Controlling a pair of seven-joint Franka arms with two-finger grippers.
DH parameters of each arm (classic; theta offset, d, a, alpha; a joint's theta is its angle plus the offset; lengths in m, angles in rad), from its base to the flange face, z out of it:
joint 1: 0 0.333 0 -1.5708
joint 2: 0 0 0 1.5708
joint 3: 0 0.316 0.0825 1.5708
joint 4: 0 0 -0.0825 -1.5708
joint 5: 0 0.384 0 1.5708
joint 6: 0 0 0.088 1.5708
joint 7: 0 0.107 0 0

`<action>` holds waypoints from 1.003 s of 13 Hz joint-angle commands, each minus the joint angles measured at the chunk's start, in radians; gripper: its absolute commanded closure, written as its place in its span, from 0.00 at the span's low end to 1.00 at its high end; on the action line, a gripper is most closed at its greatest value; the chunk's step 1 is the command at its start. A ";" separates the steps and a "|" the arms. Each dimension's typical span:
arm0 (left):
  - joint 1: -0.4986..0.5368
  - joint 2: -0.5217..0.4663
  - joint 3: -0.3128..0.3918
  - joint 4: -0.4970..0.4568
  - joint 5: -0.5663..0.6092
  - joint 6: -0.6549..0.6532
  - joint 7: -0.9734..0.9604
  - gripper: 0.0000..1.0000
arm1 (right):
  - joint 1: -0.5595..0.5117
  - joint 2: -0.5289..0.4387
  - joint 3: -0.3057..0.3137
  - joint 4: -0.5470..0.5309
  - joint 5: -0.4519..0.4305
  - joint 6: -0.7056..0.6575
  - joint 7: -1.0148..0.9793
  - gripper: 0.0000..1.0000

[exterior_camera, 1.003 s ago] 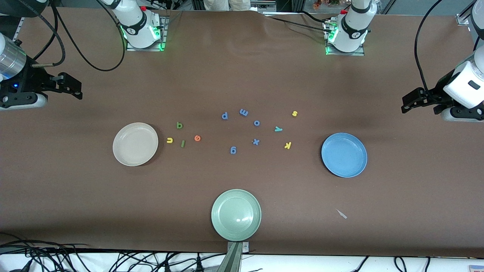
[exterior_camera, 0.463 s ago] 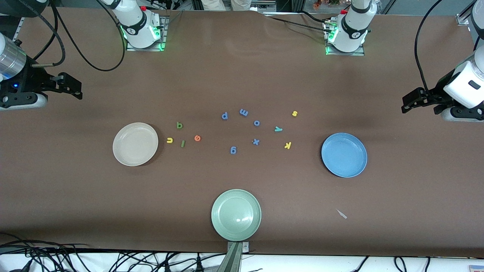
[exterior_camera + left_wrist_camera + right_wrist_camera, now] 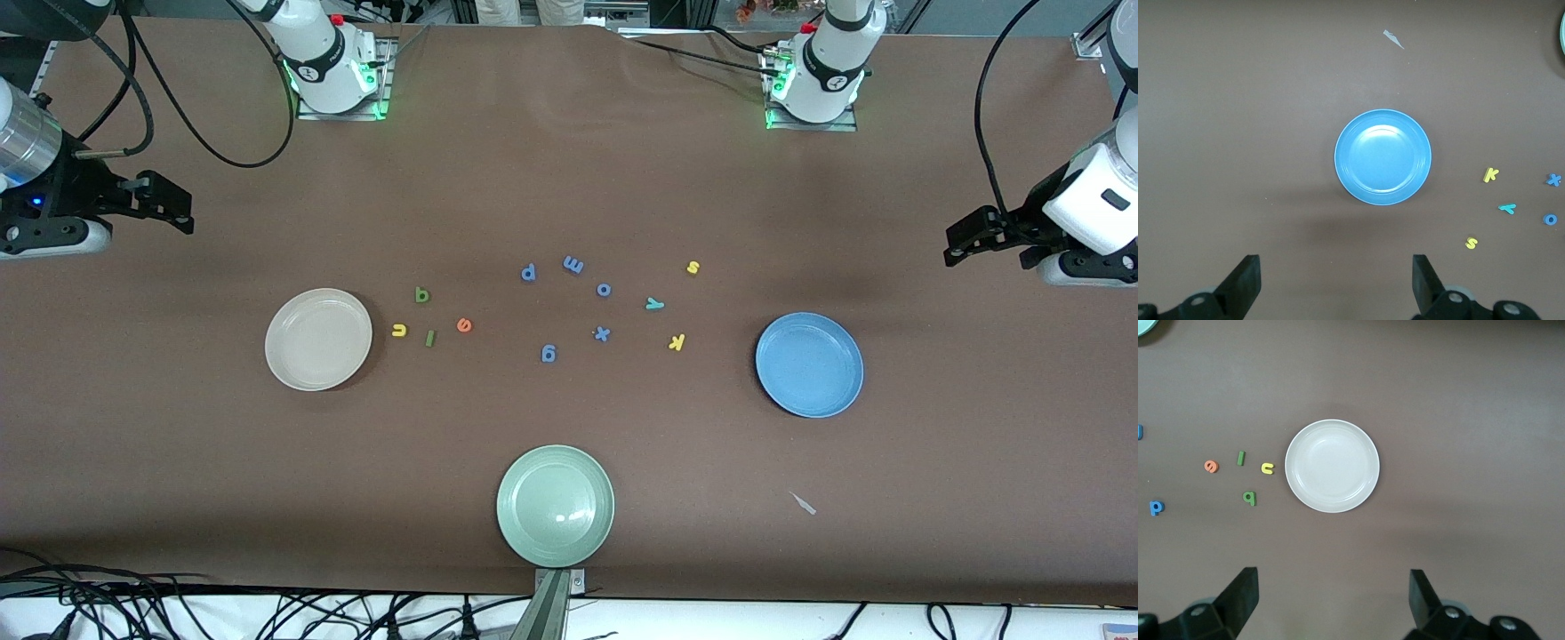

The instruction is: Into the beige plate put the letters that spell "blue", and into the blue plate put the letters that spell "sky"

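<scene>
- Nothing is sorted yet: both target plates sit bare, and all seven task letters lie flat on the brown worktop (image 3: 569, 178).
- The beige plate (image 3: 318, 339) sits toward the right arm's end. Just beside it are the dark green b (image 3: 422, 295), yellow u (image 3: 399, 331), light green l (image 3: 430, 338) and orange e (image 3: 463, 325), a tight cluster that should make for short carries.
- The blue plate (image 3: 809, 364) sits toward the left arm's end. The yellow k (image 3: 677, 341) is closest to it, then the teal y (image 3: 654, 303), with the yellow s (image 3: 693, 267) farther from the front camera.
- Between the two groups are five blue letters (image 3: 573, 264), decoys by my reading. A pale green plate (image 3: 555, 505) sits nearest the front camera, also unused.
- The right hand (image 3: 182, 212) hangs at its own end of the worktop, jaws spread wide and empty, and its wrist view looks down on the beige plate.
- The left hand (image 3: 956, 244) mirrors it at its end, wide open and empty, looking down on the blue plate.
- Each arm seems parked by its own plate, so each would likely serve its nearby word.
- These letters are tiny and flat, so pinching one off the surface will call for a low, precise approach.
</scene>
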 commanded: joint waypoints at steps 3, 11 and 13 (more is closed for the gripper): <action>-0.002 0.006 -0.001 0.027 0.010 -0.024 0.000 0.00 | -0.005 0.002 0.003 0.007 -0.004 0.002 0.002 0.00; -0.001 0.004 -0.025 0.027 0.010 -0.025 -0.001 0.00 | -0.005 0.002 0.003 0.007 -0.004 0.002 0.002 0.00; -0.001 0.004 -0.025 0.027 0.010 -0.028 -0.001 0.00 | -0.005 0.002 0.003 0.007 -0.004 0.002 0.002 0.00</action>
